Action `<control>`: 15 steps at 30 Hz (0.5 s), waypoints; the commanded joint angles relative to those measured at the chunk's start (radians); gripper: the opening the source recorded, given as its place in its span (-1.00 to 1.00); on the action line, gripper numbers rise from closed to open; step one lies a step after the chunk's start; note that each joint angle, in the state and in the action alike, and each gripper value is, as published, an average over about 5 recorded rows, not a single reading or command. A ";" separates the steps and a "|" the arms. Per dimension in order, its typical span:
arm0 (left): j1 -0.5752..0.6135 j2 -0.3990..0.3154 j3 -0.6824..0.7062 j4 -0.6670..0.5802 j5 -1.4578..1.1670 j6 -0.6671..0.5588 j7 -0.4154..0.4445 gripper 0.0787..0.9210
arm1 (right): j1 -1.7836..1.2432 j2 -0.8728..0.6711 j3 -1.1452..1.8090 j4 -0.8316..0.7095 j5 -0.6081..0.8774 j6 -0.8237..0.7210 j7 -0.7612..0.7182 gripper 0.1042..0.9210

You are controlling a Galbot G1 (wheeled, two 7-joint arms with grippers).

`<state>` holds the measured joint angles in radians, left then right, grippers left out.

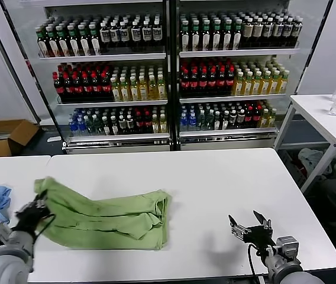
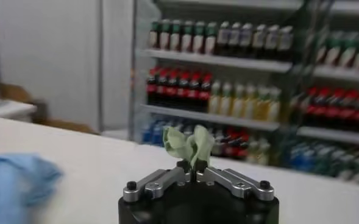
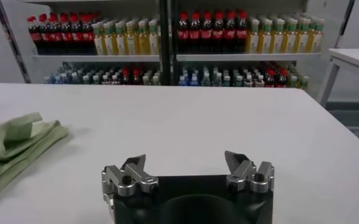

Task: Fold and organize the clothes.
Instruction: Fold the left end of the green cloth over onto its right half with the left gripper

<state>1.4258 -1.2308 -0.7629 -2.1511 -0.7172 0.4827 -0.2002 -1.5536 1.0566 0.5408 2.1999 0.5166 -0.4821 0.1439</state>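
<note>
**Gripping the shirt at the table's left**

We see the left gripper [image 1: 36, 208] pinching the green shirt [image 1: 112, 216] by its left end, fabric bunched between closed fingers [image 2: 185, 165]. The shirt lies folded across the white table [image 1: 215, 183]. Well right of it, the right gripper [image 1: 249, 225] hovers with jaws spread, empty.

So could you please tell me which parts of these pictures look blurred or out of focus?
Left wrist view: the light blue cloth and drinks shelves are blurred, the left gripper pinching green fabric is sharper. Right wrist view: fairly crisp. Head view: sharp overall.
</note>
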 commanded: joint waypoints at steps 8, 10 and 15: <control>-0.172 -0.308 0.618 0.176 0.016 0.012 -0.020 -0.94 | -0.007 0.010 0.018 -0.007 0.003 0.006 -0.002 0.76; -0.174 -0.294 0.618 0.165 0.041 0.006 0.004 -0.87 | -0.002 0.015 0.015 -0.013 0.003 0.006 -0.002 0.76; -0.105 -0.207 0.532 0.043 0.084 0.001 0.087 -0.56 | 0.015 0.016 0.005 -0.029 0.004 0.006 -0.003 0.76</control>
<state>1.3153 -1.4335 -0.3125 -2.0668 -0.6910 0.4881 -0.1858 -1.5479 1.0702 0.5477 2.1844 0.5189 -0.4767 0.1417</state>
